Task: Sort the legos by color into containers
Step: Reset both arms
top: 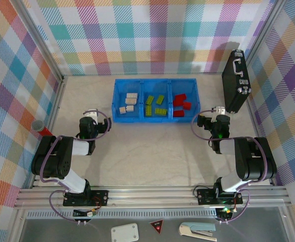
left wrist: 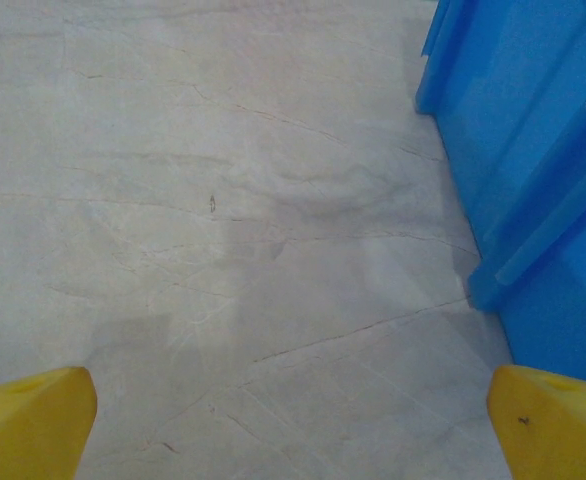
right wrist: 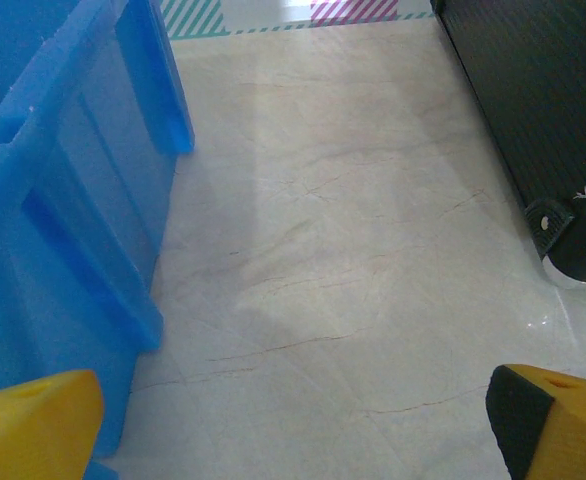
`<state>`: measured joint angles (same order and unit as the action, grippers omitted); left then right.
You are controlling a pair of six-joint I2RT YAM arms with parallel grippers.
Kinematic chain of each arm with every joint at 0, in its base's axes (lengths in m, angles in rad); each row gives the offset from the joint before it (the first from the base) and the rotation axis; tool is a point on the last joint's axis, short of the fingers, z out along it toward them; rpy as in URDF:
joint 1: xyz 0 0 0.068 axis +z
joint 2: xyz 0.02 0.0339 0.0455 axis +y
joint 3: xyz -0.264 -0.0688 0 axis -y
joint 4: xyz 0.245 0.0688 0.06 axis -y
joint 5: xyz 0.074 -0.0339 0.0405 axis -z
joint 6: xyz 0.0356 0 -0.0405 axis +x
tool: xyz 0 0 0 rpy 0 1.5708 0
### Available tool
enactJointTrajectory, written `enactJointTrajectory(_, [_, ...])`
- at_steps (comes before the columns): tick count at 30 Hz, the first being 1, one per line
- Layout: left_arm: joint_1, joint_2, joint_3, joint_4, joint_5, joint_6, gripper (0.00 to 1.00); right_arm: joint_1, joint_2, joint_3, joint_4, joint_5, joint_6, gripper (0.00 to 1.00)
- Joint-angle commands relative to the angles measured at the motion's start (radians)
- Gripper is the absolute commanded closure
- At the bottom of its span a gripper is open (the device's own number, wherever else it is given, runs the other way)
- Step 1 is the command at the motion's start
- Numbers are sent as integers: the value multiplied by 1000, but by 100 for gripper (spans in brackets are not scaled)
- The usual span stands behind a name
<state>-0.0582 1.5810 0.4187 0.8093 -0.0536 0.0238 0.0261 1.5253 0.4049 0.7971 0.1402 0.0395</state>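
Blue tray (top: 137, 120) holds the sorted legos (top: 160, 100); both pairs of jaws gape wide, empty.

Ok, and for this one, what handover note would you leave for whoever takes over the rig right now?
Left gripper: open, empty, beside the left end of the tray.
Right gripper: open, empty, between tray and briefcase.
Cream bricks in the left compartment, green bricks in the middle, red bricks in the right.
Done: every brick in view is sorted by colour.
Left: nothing apparent.
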Motion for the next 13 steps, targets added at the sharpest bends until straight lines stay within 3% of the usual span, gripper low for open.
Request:
enactJointTrajectory(1, [-5, -1, 2, 33, -10, 15, 0, 1, 9, -5, 53, -34, -9, 1])
enactJointTrajectory(13, [-5, -3, 2, 33, -9, 13, 0, 2, 9, -8, 57, -33, -8, 1])
